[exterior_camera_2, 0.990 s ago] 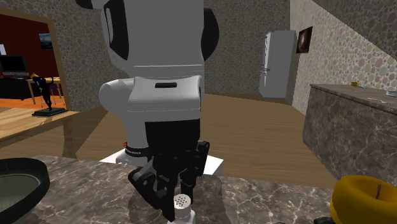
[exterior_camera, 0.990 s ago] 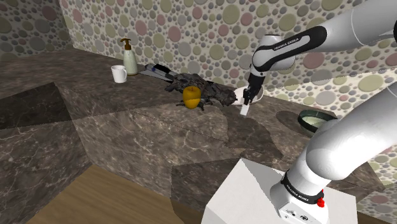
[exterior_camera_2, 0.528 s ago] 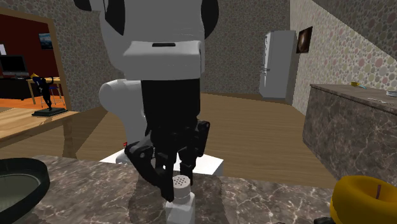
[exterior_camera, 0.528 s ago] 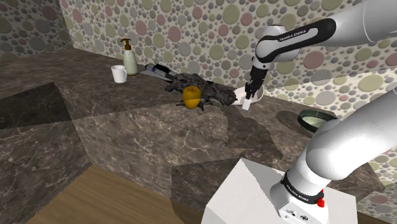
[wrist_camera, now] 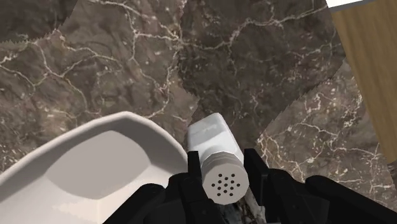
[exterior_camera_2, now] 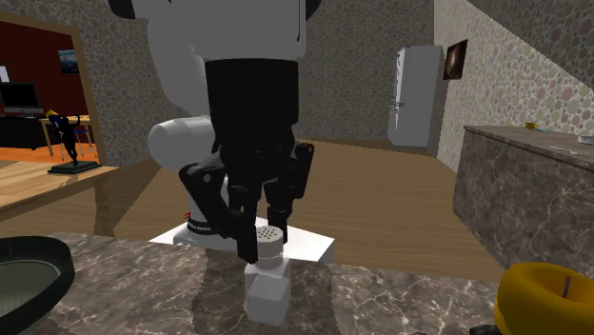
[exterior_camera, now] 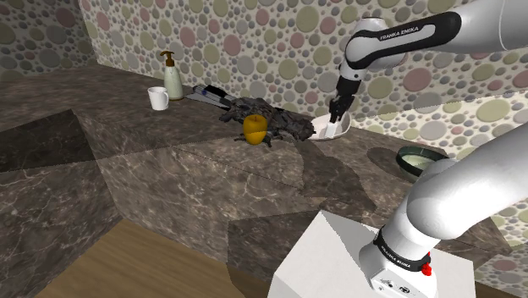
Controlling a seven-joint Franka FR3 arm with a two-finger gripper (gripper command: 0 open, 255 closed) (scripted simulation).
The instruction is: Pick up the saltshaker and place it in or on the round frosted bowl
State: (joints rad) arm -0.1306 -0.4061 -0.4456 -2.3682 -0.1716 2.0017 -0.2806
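Note:
My black gripper [wrist_camera: 222, 177] is shut on a white saltshaker [wrist_camera: 215, 147], clasping it just below its perforated cap. The shaker [exterior_camera_2: 267, 285] hangs upright above the dark marble counter [exterior_camera_2: 400, 295], clear of the surface, under the gripper [exterior_camera_2: 264, 243]. Right beside it, almost under its base, sits a white bowl [wrist_camera: 89, 168] with a smooth pale inside. In the shoulder view the gripper [exterior_camera: 336, 113] holds the shaker [exterior_camera: 327, 128] at the rim of that bowl [exterior_camera: 341, 127], close to the dotted wall.
A yellow object [exterior_camera: 255, 127] rests against a dark crumpled heap [exterior_camera: 271, 118] to the shoulder view's left of the bowl. A dark-rimmed bowl [exterior_camera: 419, 159] sits to the right. A mug [exterior_camera: 158, 98] and a soap bottle [exterior_camera: 173, 76] stand far left.
The gripper has risen with the saltshaker, lifting it off the counter beside the white bowl.

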